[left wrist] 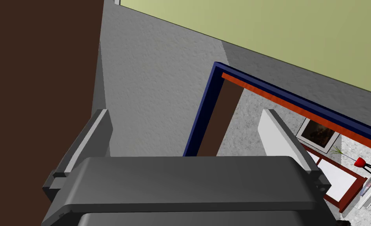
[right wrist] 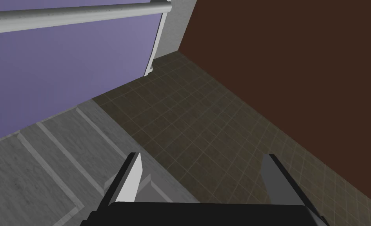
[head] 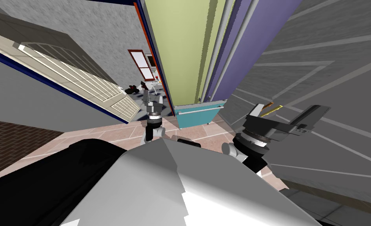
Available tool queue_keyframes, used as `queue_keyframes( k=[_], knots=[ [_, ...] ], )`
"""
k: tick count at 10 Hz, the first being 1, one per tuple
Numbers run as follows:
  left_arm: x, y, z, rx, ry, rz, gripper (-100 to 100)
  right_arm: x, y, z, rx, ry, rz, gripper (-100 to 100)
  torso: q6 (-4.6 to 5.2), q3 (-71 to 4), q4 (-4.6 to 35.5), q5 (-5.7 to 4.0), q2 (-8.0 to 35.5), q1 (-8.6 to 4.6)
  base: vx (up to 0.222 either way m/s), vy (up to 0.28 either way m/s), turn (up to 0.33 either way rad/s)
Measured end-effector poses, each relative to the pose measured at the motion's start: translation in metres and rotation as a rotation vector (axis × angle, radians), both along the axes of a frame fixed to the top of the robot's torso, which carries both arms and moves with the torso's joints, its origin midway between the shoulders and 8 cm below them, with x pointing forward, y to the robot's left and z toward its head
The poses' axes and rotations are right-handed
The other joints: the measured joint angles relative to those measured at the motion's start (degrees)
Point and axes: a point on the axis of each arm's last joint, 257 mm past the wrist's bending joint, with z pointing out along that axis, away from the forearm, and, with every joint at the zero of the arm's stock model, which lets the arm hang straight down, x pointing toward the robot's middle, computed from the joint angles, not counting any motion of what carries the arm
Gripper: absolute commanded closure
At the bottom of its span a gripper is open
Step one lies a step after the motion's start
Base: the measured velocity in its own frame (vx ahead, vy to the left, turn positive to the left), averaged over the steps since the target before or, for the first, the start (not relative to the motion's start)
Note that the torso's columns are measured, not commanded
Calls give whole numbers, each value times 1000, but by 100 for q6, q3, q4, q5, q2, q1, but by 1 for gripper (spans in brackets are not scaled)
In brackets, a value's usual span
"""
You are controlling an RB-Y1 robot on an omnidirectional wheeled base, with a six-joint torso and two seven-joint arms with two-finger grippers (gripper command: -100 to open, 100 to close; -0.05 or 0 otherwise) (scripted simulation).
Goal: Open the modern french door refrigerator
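The refrigerator stands ahead of me with a yellow-green left door (head: 177, 51), a purple right door (head: 255, 39) and a teal bottom drawer (head: 198, 113). Long grey bar handles (head: 220, 51) run along the seam between the two doors. My left gripper (head: 146, 94) hangs open beside the yellow-green door's outer edge, short of touching it; its wrist view shows the open gripper (left wrist: 186, 137) with nothing between the fingers and that yellow-green face (left wrist: 279, 35) beyond. My right gripper (head: 298, 117) is open and empty, off to the right of the drawer. From that open gripper (right wrist: 204, 172) I see the purple door (right wrist: 63, 78) and its handle (right wrist: 79, 15).
A grey panelled cabinet front (head: 330, 78) rises close on my right. On my left a white panelled door (head: 82, 82) stands swung open. A blue and red doorway frame (left wrist: 208, 106) beside the refrigerator leads to a further room. Pinkish floor tiles (head: 114, 133) lie in front of the drawer.
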Motion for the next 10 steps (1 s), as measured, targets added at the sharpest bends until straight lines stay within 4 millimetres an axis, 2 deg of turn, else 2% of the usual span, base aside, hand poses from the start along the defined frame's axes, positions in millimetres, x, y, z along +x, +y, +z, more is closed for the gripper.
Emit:
queue_keyframes(
  k=[2,9,10],
  knots=[
    [0,0,0,0,0,0,0,0,0,0,0,0,0,0,0,-1200,600,0,597,0,0,0,0],
    [0,0,0,0,0,0,0,0,0,0,0,0,0,0,0,-7073,3537,0,3539,0,0,0,0],
    [0,0,0,0,0,0,-100,0,0,0,0,0,0,0,0,-7919,3960,0,3962,0,25,-10,23]
  ],
)
